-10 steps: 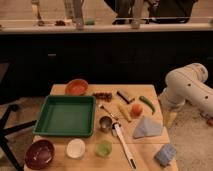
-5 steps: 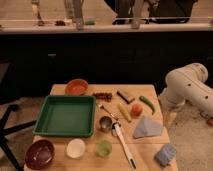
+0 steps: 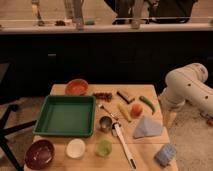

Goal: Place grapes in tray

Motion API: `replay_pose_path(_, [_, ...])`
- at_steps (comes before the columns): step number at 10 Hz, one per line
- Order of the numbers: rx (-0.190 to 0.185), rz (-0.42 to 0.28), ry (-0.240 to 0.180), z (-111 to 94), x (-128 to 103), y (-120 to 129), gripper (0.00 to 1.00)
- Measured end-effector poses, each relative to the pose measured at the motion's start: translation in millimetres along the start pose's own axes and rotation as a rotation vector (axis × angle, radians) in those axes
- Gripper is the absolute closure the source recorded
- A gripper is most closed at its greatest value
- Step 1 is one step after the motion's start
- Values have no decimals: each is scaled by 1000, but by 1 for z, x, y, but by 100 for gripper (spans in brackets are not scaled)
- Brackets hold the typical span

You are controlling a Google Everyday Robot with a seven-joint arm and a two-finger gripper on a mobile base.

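Green tray [image 3: 65, 117] sits on the wooden table [image 3: 147, 150], nothing in it. Grapes [image 3: 103, 95] lie on the tabletop just past the tray's far right corner, outside its wall. Gripper [image 3: 167, 119] hangs well right of the tray, past the table edge; spread or closed, cannot tell.

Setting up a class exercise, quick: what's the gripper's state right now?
Gripper: at the table's right edge, away from the grapes; open or shut cannot be told.

A raised camera looks down over the whole table [image 3: 145, 150] from its near end, jaws at right.
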Motion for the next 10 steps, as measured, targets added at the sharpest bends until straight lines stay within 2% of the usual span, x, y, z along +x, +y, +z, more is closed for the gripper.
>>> replay_pose_path(3, [1, 1, -2, 0, 0, 0, 20])
replay_pose_path(5, [19, -12, -43, 2, -6, -4, 20])
replay_pose_path(7, [25, -46, -78, 5, -36, -15, 20])
replay_pose_path(10, [26, -101, -106, 16, -93, -35, 20])
